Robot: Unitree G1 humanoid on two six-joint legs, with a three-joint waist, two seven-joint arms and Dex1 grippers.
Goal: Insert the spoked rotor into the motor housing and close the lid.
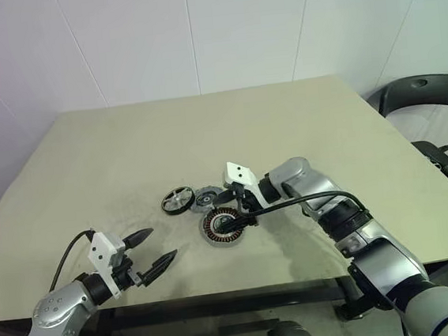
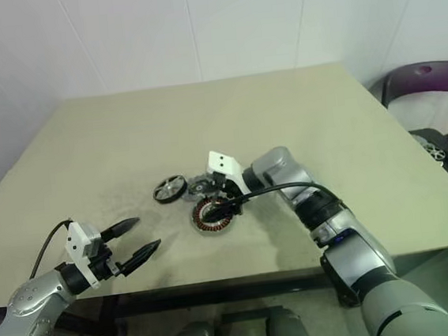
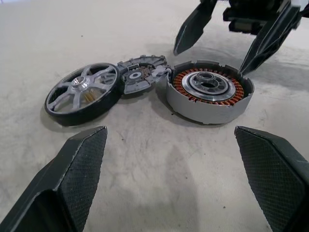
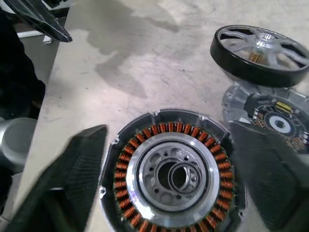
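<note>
I have both sets of jaws spread and holding nothing. The right gripper (image 1: 243, 214) hangs over the motor housing (image 1: 223, 227), one finger on each side of its rim, not clamped on it. The housing sits flat on the surface (image 1: 205, 138), copper windings and silvery centre facing up. Just beside it, toward my left, lies the lid (image 1: 205, 198), with its edge touching or nearly touching the housing. The spoked rotor (image 1: 178, 200) comes next in that row, against the lid and slightly tilted. My left gripper (image 1: 154, 249) waits near the front edge of the surface, well apart from the three parts, pointing toward them.
</note>
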